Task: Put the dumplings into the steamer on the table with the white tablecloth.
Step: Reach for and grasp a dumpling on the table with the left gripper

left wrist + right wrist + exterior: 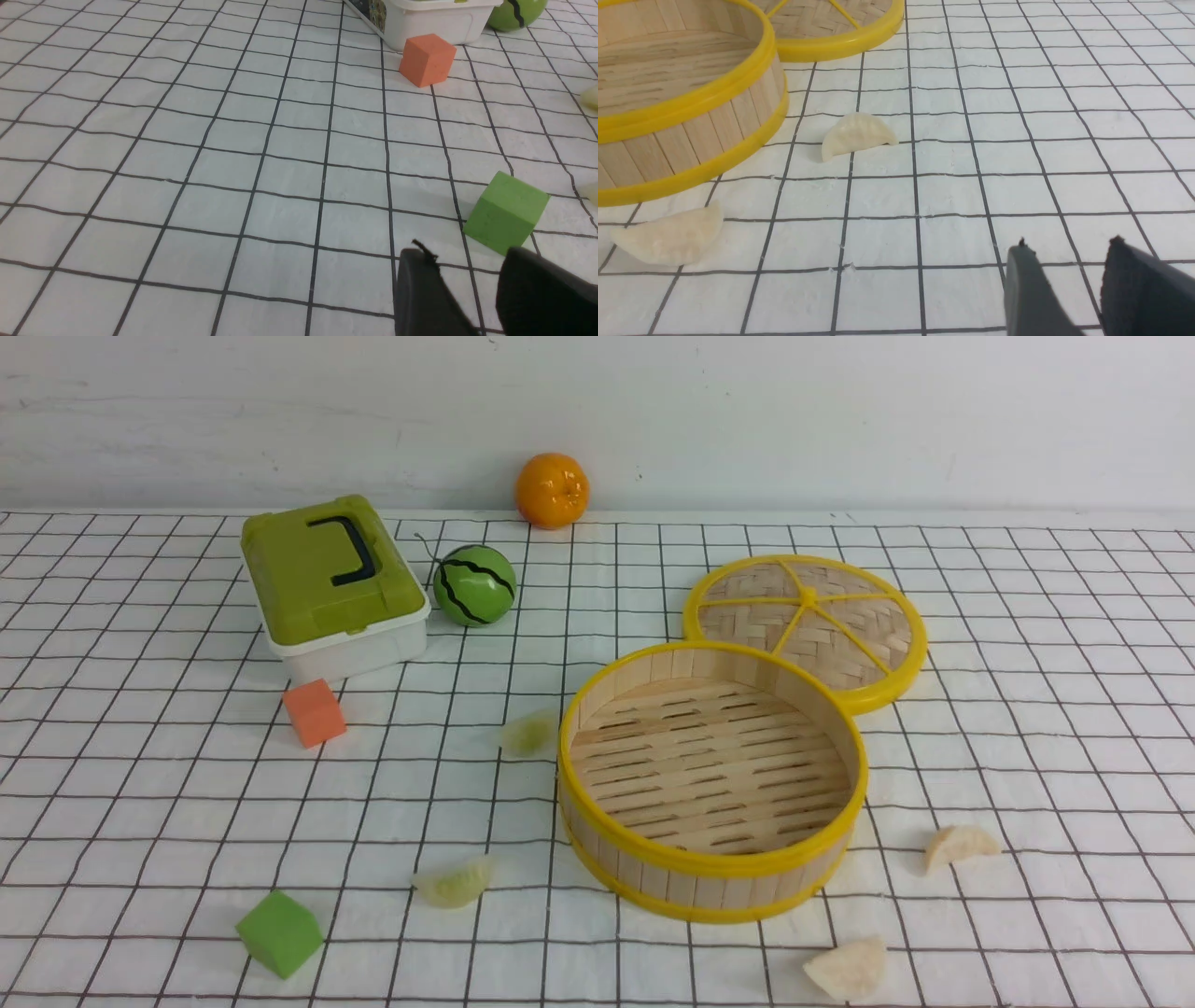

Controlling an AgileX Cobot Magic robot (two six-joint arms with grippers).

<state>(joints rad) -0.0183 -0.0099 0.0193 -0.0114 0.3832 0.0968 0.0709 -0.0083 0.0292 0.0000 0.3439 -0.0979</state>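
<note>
Left wrist view shows the left gripper (pixel 467 254) low over the white tablecloth (pixel 210 163). Its dark jaws are parted with only cloth between them, and it holds nothing. The green cube (pixel 507 212) lies just beyond it, and the orange cube (pixel 427 58) is farther on beside the white box (pixel 434 21).

In the right wrist view the right gripper (pixel 1069 245) is in the same pose, jaws apart and empty over bare cloth.

From the front, the desk (pixel 1074 616) runs back to the wall, where an orange (pixel 552 490) sits at the far edge. Wide open cloth lies left of the cubes and right of the steamer (pixel 709 887).

The steamer stands right of centre, a round bamboo basket with yellow rims and a bare slatted floor. The lid (pixel 808 625) lies flat just behind it. Whether the two touch cannot be told.

All four dumplings lie on the cloth outside the steamer:
- One green dumpling (pixel 528 735) is near the steamer's left wall.
- A second green dumpling (pixel 455 882) is closer to the camera.
- A cream-white dumpling (pixel 962 846) lies to the steamer's right.
- Another cream-white dumpling (pixel 848 969) lies near the desk's front.

Each is a small crescent.
</note>
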